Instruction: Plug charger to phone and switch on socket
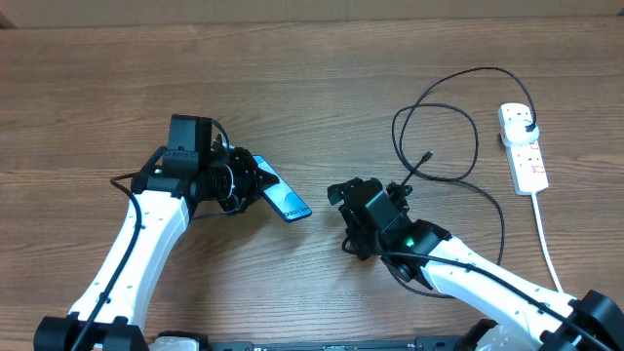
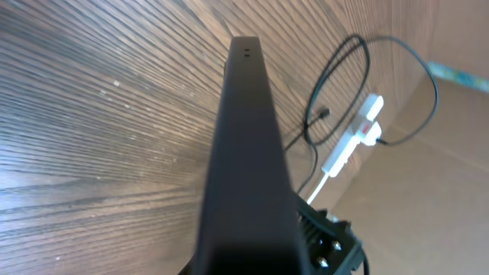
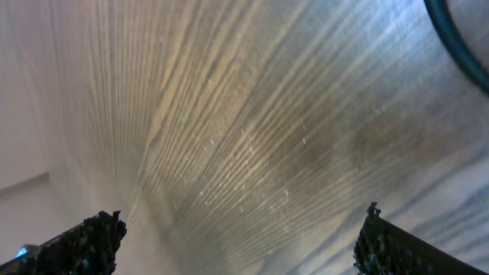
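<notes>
My left gripper (image 1: pixel 255 185) is shut on the phone (image 1: pixel 284 201), whose light-blue screen sticks out to the right well above the table. In the left wrist view the phone (image 2: pixel 248 153) shows edge-on as a dark slab running up the frame. The charger (image 1: pixel 458 107) lies in black loops at the right, its connector tip (image 1: pixel 427 156) free on the table and its white plug (image 1: pixel 527 128) in the socket (image 1: pixel 523 146). The charger (image 2: pixel 336 84) and the socket (image 2: pixel 359 134) also show in the left wrist view. My right gripper (image 1: pixel 346 216) is open and empty, left of the cable's tip.
The socket's thick white cord (image 1: pixel 548 244) runs down toward the front right edge. A cardboard wall (image 1: pixel 312 12) borders the table's far side. In the right wrist view my open right gripper (image 3: pixel 241 244) shows over bare wood grain, and a dark cable arc (image 3: pixel 458 38) shows at top right.
</notes>
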You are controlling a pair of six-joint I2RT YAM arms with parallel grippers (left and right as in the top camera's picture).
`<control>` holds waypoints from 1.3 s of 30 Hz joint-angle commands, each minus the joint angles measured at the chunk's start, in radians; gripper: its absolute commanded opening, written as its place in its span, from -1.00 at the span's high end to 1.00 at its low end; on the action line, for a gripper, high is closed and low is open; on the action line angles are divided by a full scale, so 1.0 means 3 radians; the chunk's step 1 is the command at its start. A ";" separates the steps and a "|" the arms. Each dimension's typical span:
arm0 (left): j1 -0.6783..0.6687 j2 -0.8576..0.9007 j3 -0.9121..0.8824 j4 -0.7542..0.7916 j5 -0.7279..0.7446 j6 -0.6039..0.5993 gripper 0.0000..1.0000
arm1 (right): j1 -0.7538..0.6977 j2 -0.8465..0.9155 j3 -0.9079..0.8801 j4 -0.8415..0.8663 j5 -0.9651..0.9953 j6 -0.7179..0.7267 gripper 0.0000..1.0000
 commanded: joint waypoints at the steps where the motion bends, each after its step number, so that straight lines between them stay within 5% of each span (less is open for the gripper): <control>1: 0.0045 0.0184 0.0019 0.0085 0.0481 0.0198 0.92 | -0.0150 -0.0025 0.0104 -0.0056 -0.0056 -0.0763 -1.00; 9: 0.0067 0.0924 0.0126 0.0294 0.1235 0.0584 0.92 | -0.1045 -0.0008 0.0965 -0.1371 -0.0264 -0.1672 -0.83; 13: 0.0066 0.1319 0.0282 0.0525 0.1821 0.0645 0.92 | -0.1490 0.0234 0.1260 -0.1596 -0.0128 -0.2096 -0.59; 18: 0.0061 0.1371 0.0408 0.0624 0.1980 0.0642 0.92 | -0.1802 0.0752 0.1486 -0.1602 -0.0089 -0.2407 -0.50; 26: 0.0061 0.1371 0.0519 0.0622 0.1977 0.0627 0.92 | -0.1874 0.1520 0.1708 -0.1565 0.0034 -0.2502 -0.26; 39: 0.0061 0.1371 0.0519 0.0622 0.1878 0.0627 0.92 | -0.1724 0.1559 0.1708 -0.1420 -0.0038 -0.2514 -0.21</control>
